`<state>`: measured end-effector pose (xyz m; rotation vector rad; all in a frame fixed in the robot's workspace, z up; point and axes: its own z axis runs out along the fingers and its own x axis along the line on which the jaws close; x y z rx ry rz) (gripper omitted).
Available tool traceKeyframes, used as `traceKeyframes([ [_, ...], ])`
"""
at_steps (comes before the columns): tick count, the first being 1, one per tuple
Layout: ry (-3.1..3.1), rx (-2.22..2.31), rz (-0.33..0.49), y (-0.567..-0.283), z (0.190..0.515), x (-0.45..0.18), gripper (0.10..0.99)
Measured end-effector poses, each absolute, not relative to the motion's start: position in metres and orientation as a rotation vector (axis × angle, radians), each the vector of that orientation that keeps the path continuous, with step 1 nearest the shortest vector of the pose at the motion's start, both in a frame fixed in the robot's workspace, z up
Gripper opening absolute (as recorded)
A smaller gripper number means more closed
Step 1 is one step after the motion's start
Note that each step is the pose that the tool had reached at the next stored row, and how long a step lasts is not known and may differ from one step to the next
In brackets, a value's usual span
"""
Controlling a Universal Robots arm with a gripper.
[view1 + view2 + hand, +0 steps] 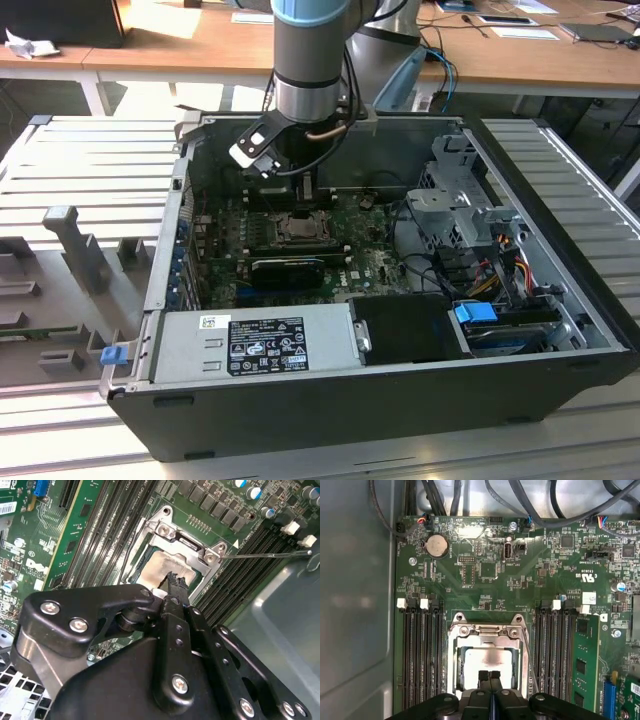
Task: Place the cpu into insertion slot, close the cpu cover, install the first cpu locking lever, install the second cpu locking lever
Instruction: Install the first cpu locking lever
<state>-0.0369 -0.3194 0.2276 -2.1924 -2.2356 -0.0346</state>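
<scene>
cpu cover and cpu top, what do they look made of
The cpu cover looks like stamped bare metal, probably steel: silver-grey, with bright glints along its frame. The cpu top looks like duller metal, with a soft, hazy sheen.

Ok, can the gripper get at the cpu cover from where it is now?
Likely yes: the gripper hangs just over the cpu cover, fingertips together, and nothing sits between them.
</scene>
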Motion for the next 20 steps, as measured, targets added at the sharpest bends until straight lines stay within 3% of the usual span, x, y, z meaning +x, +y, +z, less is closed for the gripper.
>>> traceKeyframes([
  [20,-2.236,-2.192,-0.034,-0.319,0.242,-0.037,0.106],
])
